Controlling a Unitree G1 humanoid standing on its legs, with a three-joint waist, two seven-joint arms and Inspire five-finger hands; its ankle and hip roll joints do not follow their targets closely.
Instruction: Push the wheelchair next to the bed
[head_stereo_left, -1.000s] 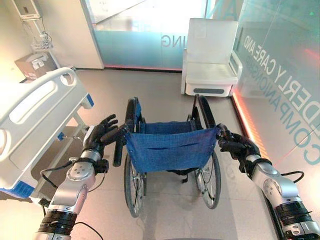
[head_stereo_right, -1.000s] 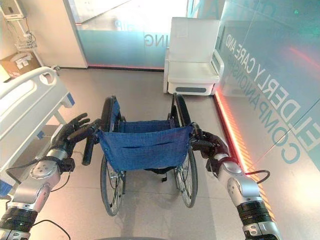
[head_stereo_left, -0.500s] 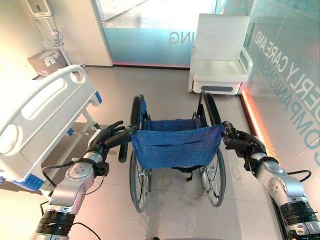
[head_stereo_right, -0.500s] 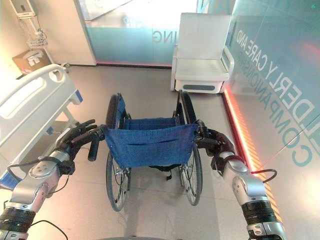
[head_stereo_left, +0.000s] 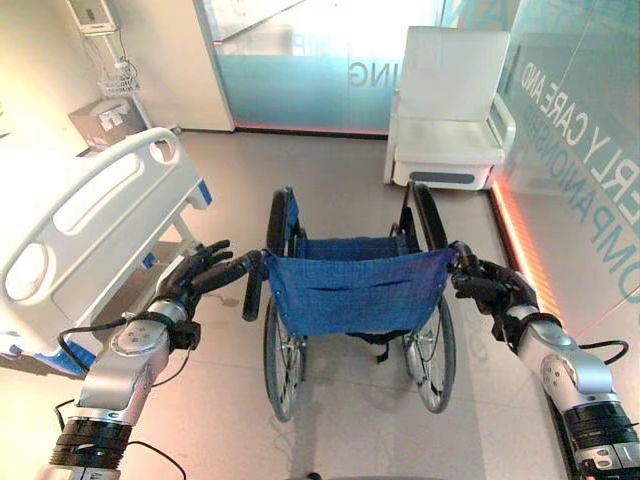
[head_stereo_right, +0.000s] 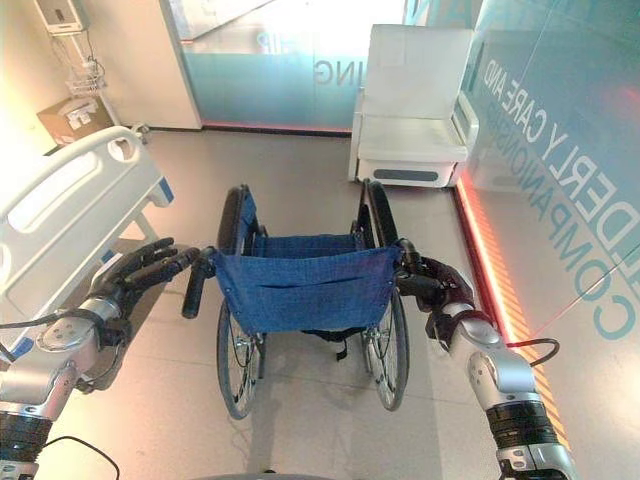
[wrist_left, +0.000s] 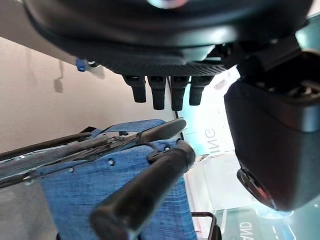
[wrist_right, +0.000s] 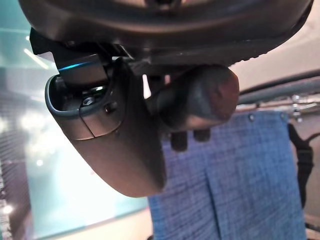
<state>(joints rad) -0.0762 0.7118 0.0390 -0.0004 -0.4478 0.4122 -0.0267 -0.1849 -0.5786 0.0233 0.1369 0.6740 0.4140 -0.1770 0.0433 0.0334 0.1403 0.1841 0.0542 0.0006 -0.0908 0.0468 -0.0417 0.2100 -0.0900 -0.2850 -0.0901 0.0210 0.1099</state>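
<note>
The wheelchair (head_stereo_left: 352, 300) stood mid-floor, facing away, its blue back nearest; the bed (head_stereo_left: 85, 225) lay to its left, apart; the left hand (head_stereo_left: 185, 285) hovered with fingers spread beside the left push handle (head_stereo_left: 252, 292); the right hand (head_stereo_left: 487, 290) was curled round the right handle.

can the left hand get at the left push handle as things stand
Probably yes. The left hand is open right beside the left push handle, fingers straight and not curled round it, with nothing between them. The right hand is shut on the right handle.
</note>
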